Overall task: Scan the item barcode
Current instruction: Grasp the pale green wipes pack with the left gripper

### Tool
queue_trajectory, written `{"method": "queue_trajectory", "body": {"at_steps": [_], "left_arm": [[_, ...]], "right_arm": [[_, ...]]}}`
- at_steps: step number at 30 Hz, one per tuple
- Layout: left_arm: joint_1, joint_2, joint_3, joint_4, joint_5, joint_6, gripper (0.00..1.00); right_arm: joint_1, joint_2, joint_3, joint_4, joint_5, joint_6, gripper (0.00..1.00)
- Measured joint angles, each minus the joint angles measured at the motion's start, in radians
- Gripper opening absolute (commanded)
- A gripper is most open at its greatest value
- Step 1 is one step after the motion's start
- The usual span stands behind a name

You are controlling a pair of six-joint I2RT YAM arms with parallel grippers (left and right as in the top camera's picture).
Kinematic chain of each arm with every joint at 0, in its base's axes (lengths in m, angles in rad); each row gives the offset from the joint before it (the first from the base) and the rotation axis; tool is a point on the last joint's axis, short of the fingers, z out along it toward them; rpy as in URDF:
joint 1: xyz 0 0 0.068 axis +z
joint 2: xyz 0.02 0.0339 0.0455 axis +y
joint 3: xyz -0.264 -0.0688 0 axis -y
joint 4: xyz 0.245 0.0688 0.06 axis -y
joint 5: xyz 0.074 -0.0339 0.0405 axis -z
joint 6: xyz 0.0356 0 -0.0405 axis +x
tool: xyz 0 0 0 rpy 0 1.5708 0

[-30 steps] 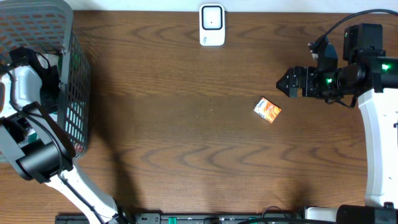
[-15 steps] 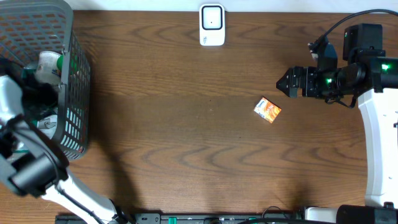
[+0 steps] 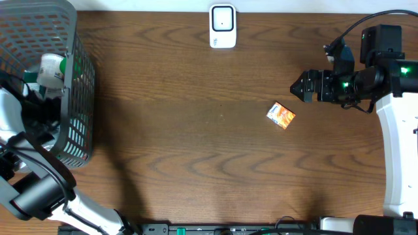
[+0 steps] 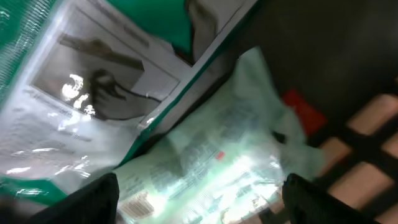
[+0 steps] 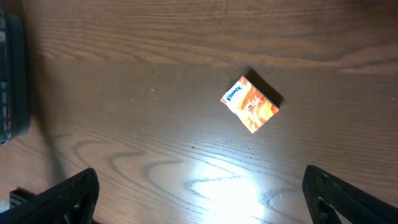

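Just packets (image 4: 211, 168) inside the basket (image 3: 79, 98)

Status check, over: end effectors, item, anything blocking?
Left end effector open in basket over packets. Right end effector open, empty, near tissue pack. Nothing between pack and scanner.

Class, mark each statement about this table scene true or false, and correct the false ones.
1. The orange packet lies on the table. True.
2. The right gripper holds the orange packet. False: it is open, beside the packet and not touching it.
3. The left gripper is down inside the basket. True.
4. The white scanner sits in the basket. False: it stands at the table's far edge.
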Motion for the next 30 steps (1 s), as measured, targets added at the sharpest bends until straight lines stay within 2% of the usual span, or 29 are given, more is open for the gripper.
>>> {"method": "queue_trajectory", "body": {"at_steps": [7, 10, 13, 14, 15, 16, 24, 30], "left_arm": [[-0.042, -0.010, -0.137, 0.207, -0.003, 0.010, 0.88], [-0.072, -0.020, -0.162, 0.265, -0.015, 0.012, 0.68], [-0.102, -0.019, -0.165, 0.285, -0.023, 0.014, 0.31], [-0.111, -0.020, -0.164, 0.285, -0.029, 0.017, 0.25], [-0.116, -0.023, -0.161, 0.285, -0.032, 0.021, 0.13], [-0.117, -0.026, -0.159, 0.282, -0.035, 0.024, 0.07], [-0.105, -0.016, -0.097, 0.200, -0.043, 0.032, 0.07], [-0.068, -0.040, 0.065, 0.179, -0.109, 0.002, 0.07]], "right_arm": [[0.000, 0.000, 0.000, 0.000, 0.000, 0.000, 0.99], [0.000, 0.000, 0.000, 0.000, 0.000, 0.000, 0.99], [0.000, 0.000, 0.000, 0.000, 0.000, 0.000, 0.99], [0.000, 0.000, 0.000, 0.000, 0.000, 0.000, 0.99], [0.000, 0.000, 0.000, 0.000, 0.000, 0.000, 0.99], [0.000, 0.000, 0.000, 0.000, 0.000, 0.000, 0.99], [0.000, 0.000, 0.000, 0.000, 0.000, 0.000, 0.99], [0.000, 0.000, 0.000, 0.000, 0.000, 0.000, 0.99]]}}
